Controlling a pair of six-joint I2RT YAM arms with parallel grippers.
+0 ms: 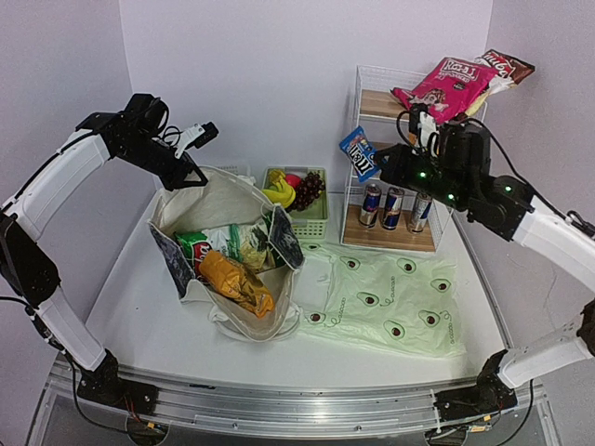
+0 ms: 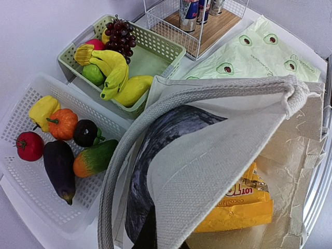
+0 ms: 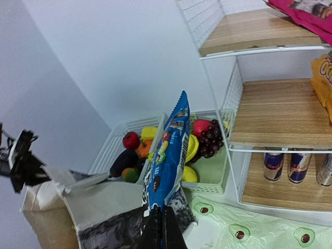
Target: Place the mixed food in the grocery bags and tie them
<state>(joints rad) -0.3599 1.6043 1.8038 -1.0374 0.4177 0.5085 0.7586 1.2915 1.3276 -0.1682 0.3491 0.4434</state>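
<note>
At far left, pinched fully closed with the left gripper [image 1: 188, 173] on the raised far-left rim of the canvas tote [image 1: 232, 200], keeping the mouth held open. From the left wrist, visible only as dark fingers [image 2: 150, 234] at the bottom edge, pressed into cream cloth, under the arch of the grey loop handle [image 2: 207, 91]. Just below and to the near right of that gripper, inside the tote: an orange packet [image 1: 237, 283] nearest the mouth, a green-white packet [image 1: 232, 243] behind it, a red-and-green packet [image 1: 193, 246] to the left. At far right, clamped tight with the right gripper [image 3: 158, 225] on the lower end of a blue snack packet [image 3: 166, 150], sticking out to the left from the fingertips and held off the table. Placed just left of the wire shelf [image 1: 358, 102], beyond and to the right of the tote, apart from it. Below that gripper, flat on the table and touching the tote's right side: the pale-green avocado bag [image 1: 390, 297]. Farther back, between tote and shelf, well apart from the left gripper and near the right one: bananas [image 1: 279, 190] and grapes [image 1: 309, 189] in a green basket [image 1: 314, 226]. On the shelf's bottom board, just below the right gripper: three drink cans [image 1: 395, 206]. On top of the shelf, above it: a pink packet [image 1: 446, 84] and a brown packet [image 1: 507, 65].
</note>
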